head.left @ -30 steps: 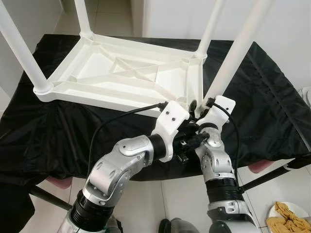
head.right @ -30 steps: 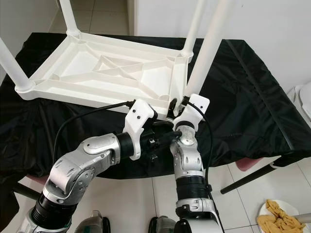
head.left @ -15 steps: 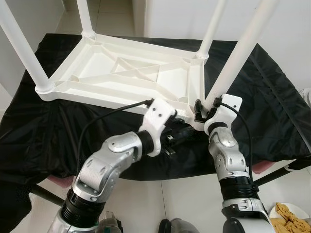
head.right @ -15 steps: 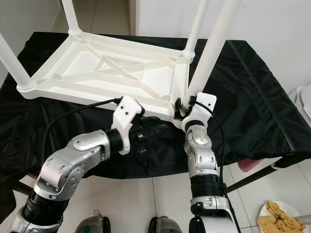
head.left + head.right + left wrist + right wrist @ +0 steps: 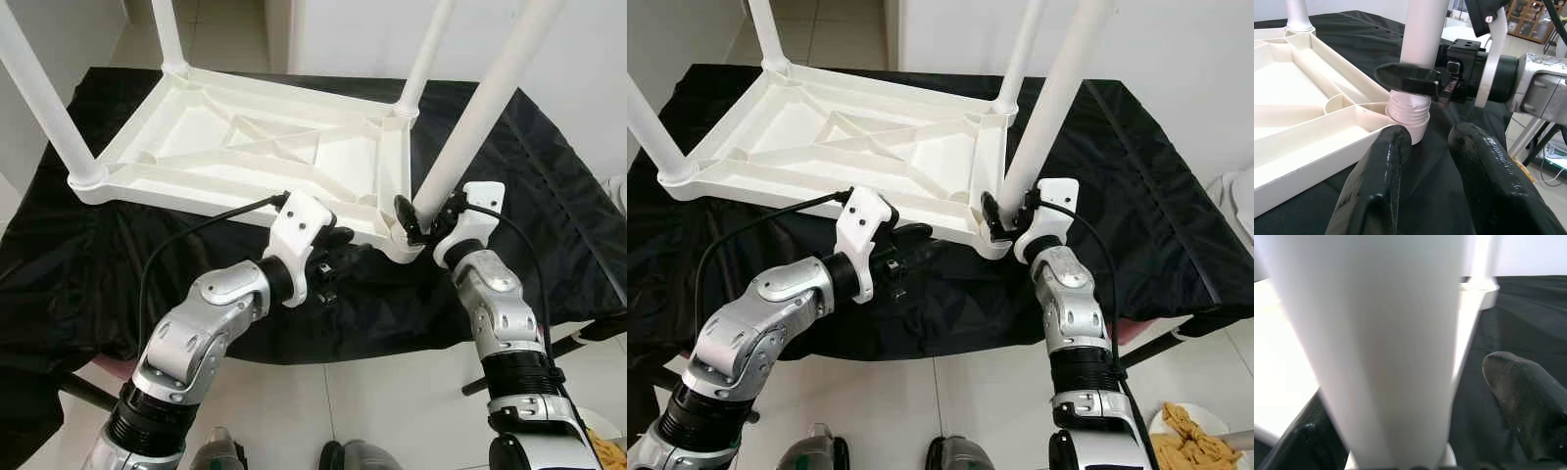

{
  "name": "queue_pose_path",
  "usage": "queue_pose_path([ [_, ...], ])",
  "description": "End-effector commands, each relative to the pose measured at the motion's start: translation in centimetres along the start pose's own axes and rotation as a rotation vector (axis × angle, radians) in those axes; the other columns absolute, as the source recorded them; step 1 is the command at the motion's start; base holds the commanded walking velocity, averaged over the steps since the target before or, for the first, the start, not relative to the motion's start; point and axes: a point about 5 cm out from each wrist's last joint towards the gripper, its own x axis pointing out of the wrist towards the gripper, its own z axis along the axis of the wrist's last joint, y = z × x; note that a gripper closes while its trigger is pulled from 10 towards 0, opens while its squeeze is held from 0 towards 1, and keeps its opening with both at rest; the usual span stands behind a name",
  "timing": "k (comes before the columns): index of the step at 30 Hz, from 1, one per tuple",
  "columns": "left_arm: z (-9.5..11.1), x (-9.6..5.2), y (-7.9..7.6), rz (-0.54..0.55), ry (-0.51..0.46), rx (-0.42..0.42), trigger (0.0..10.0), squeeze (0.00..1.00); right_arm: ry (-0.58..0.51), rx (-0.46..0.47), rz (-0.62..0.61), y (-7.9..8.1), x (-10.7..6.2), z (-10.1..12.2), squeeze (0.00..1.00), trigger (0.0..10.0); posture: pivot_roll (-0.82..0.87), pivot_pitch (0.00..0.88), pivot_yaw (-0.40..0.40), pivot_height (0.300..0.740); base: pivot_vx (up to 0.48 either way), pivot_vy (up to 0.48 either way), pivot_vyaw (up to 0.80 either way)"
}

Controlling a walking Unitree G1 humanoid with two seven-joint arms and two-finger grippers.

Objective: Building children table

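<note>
A white plastic children's table [image 5: 196, 191] lies upside down on a black cloth, its legs pointing up. My right gripper [image 5: 411, 220] is at the base of the near right leg [image 5: 480, 108]. It is open, with a finger [image 5: 1520, 401] on either side of the leg [image 5: 1381, 333] and a little gap beside it. The leg's threaded end [image 5: 1408, 105] sits in the corner socket. My left gripper [image 5: 343, 257] hovers low by the table's front rim, pointing at that corner. Its fingers [image 5: 1386, 166] stand slightly open with nothing between them.
The black cloth [image 5: 549, 196] covers the work surface and hangs over its front edge. Three other legs [image 5: 39, 98] [image 5: 167, 34] [image 5: 426, 54] stand up at the other corners. On the tiled floor at the lower right is a crumpled yellow-brown cloth on a round white object.
The two grippers were close together in front of the corner. The right one has turned but stayed at the leg's base; the left one has drawn back to the left.
</note>
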Motion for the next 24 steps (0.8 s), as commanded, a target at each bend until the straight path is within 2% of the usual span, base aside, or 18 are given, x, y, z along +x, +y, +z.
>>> queue_pose_path([
  [1, -0.7, 0.0, -0.6, -0.064, 0.013, -0.004, 10.0, 0.0, -0.009, -0.004, 0.047, -0.6, 0.0, 0.1, 0.0, 10.0, 0.06, 0.103, -0.056, 0.74, 0.0, 0.0, 0.0],
  [3, -0.7, 0.0, -0.6, -0.064, 0.013, -0.004, 10.0, 0.0, -0.009, -0.004, 0.047, -0.6, 0.0, 0.1, 0.0, 10.0, 0.06, 0.103, -0.056, 0.74, 0.0, 0.0, 0.0],
  [5, -1.1, -0.2, -1.4, -0.098, -0.009, 0.002, 10.0, 0.0, -0.023, 0.0, 0.117, -1.3, 0.0, 0.4, 0.0, 10.0, 0.06, 0.103, -0.05, 0.74, 0.0, 0.0, 0.0],
  [9, -1.2, -0.3, -1.8, -0.12, -0.021, -0.01, 10.0, 0.0, -0.027, 0.007, 0.155, -1.5, 0.0, 0.5, 0.0, 10.0, 0.06, 0.103, -0.05, 0.74, 0.0, 0.0, 0.0],
  [10, -1.3, -0.6, -2.0, -0.146, -0.031, -0.028, 10.0, 0.0, -0.022, 0.016, 0.232, -1.8, -0.2, 0.5, 0.0, 10.0, 0.06, 0.103, -0.05, 0.74, 0.0, 0.0, 0.0],
  [13, -1.3, -0.6, -2.0, -0.146, -0.031, -0.028, 10.0, 0.0, -0.022, 0.016, 0.232, -1.8, -0.2, 0.5, 0.0, 10.0, 0.06, 0.103, -0.05, 0.74, 0.0, 0.0, 0.0],
  [18, -1.4, -0.6, -1.9, -0.144, -0.031, -0.027, 10.0, 0.0, 0.017, -0.005, 0.319, -2.5, -0.7, 0.1, 0.0, 10.0, 0.06, 0.107, -0.047, 0.74, 0.0, 0.0, 0.0],
  [24, -1.4, -0.6, -1.9, -0.145, -0.035, -0.018, 10.0, 0.0, 0.037, -0.016, 0.368, -2.9, -0.8, -0.2, 0.0, 10.0, 0.05, 0.098, -0.043, 0.74, 0.0, 0.0, 0.0],
])
